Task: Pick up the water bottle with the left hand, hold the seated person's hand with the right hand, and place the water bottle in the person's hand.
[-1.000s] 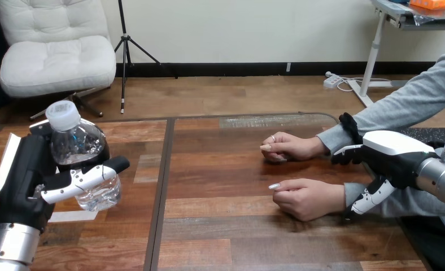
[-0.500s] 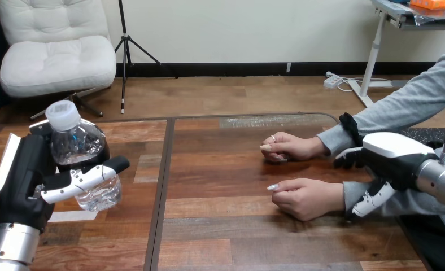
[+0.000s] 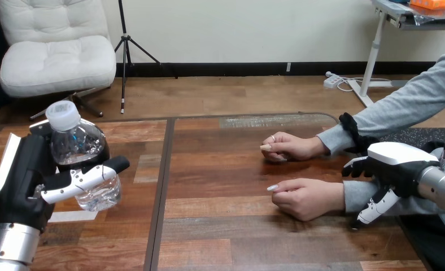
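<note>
While the clear plastic water bottle (image 3: 83, 155) w/ white cap stands upright in the robot's left hand (image 3: 25, 175), thumb and fingers wrapped round its body, it is at the view's left, over the left part of the brown wooden table (image 3: 226, 237) and well apart from the person. Cap is up top, clear of the grip; bottle's far side rests against the black palm. A dark seam (image 3: 162, 192) runs front to back thru the tabletop: bottle and left hand are left of it, the rest is right of it. Betw. seam and person is a wide stretch of bare planks. The person's far hand (image 3: 291, 147) and the person's near hand (image 3: 306, 197) both lie on the wood, loosely curled, fingertips twd the seam, near each other but not touching. The robot's right hand (image 3: 395, 164) comes in from the right edge, white shell up, over the grey sleeve (image 3: 356, 195) behind the near hand; can't tell if it grips or only hovers. Table's far edge runs just past the far hand.
</note>
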Controlling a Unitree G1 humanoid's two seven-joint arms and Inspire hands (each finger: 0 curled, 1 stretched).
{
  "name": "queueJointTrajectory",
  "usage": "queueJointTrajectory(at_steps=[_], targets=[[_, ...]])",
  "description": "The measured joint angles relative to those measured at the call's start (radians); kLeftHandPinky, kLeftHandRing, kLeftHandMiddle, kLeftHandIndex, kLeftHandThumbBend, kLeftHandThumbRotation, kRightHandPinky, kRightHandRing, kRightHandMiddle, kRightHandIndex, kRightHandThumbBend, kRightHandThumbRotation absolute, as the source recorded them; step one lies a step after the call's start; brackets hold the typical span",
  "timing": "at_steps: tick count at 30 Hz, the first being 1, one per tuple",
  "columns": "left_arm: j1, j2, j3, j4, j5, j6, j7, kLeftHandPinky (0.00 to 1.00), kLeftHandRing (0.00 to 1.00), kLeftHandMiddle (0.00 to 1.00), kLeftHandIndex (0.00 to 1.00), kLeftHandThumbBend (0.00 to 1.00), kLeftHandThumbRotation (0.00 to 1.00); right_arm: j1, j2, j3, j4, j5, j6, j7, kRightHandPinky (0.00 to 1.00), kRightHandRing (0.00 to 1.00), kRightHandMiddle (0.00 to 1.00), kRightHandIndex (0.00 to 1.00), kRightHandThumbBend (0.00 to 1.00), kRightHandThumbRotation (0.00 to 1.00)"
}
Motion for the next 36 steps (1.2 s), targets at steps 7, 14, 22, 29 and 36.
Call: queueJointTrajectory(at_steps=[7, 14, 22, 29, 36], targets=[[0.000, 0.000, 0.000, 0.000, 0.000, 0.000, 0.000, 0.28, 0.34, 0.38, 0.39, 0.64, 0.00, -0.008, 0.007, 0.004, 0.012, 0.000, 0.015, 0.005, 0.68, 0.83, 0.83, 0.83, 1.00, 0.33], [0.000, 0.000, 0.000, 0.000, -0.005, 0.001, 0.000, 0.28, 0.34, 0.38, 0.39, 0.63, 0.00, -0.021, 0.023, 0.005, 0.017, 0.003, 0.040, 0.027, 0.66, 0.81, 0.83, 0.83, 1.00, 0.32], [0.000, 0.000, 0.000, 0.000, -0.007, 0.001, -0.004, 0.26, 0.33, 0.37, 0.40, 0.63, 0.00, -0.024, 0.037, 0.006, 0.023, 0.006, 0.049, 0.033, 0.65, 0.81, 0.83, 0.83, 1.00, 0.36], [0.000, 0.000, 0.000, 0.000, -0.007, 0.001, -0.005, 0.26, 0.33, 0.37, 0.40, 0.63, 0.00, -0.026, 0.042, 0.006, 0.024, 0.006, 0.050, 0.037, 0.64, 0.80, 0.83, 0.82, 1.00, 0.37], [0.000, 0.000, 0.000, 0.000, -0.008, 0.001, -0.005, 0.26, 0.33, 0.37, 0.40, 0.64, 0.00, -0.027, 0.044, 0.006, 0.024, 0.008, 0.050, 0.037, 0.64, 0.80, 0.82, 0.82, 1.00, 0.38]])
